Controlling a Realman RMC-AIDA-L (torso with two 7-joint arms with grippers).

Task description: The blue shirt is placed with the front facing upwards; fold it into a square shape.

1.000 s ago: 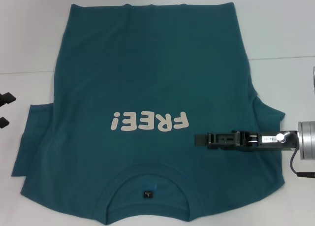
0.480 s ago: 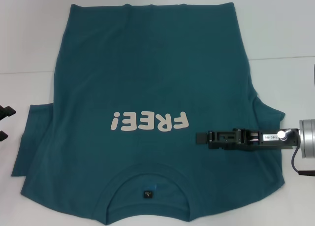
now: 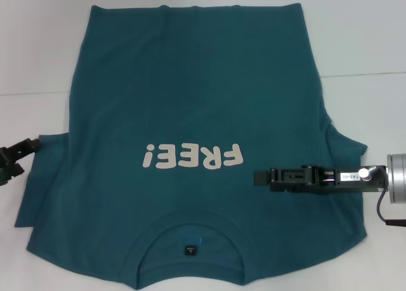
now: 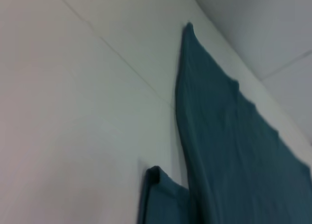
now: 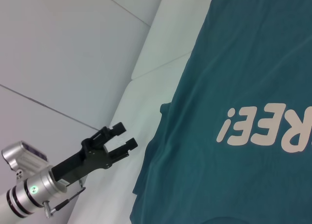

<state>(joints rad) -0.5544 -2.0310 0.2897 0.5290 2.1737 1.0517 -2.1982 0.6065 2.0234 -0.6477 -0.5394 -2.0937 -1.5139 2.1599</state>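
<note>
The blue shirt point(image 3: 190, 82) lies spread flat on the white table, front up. Its cream "FREE!" letters point(image 3: 192, 156) are in the middle, and the collar with the black label point(image 3: 188, 250) is at the near edge. My left gripper point(image 3: 30, 156) is open and empty at the outer edge of the left sleeve point(image 3: 44, 183). The right wrist view shows it point(image 5: 126, 134) open beside the shirt point(image 5: 243, 63). My right gripper point(image 3: 255, 177) reaches in from the right, over the shirt's chest just right of the letters. The left wrist view shows the shirt's side edge point(image 4: 229, 136).
The white table point(image 3: 361, 37) has bare surface left and right of the shirt. A seam line point(image 3: 368, 73) crosses it at the far right. The right sleeve point(image 3: 346, 145) lies under my right arm's wrist point(image 3: 396, 180).
My left gripper has moved in from the left edge toward the left sleeve and turned. My right gripper has barely shifted. The shirt has not moved.
</note>
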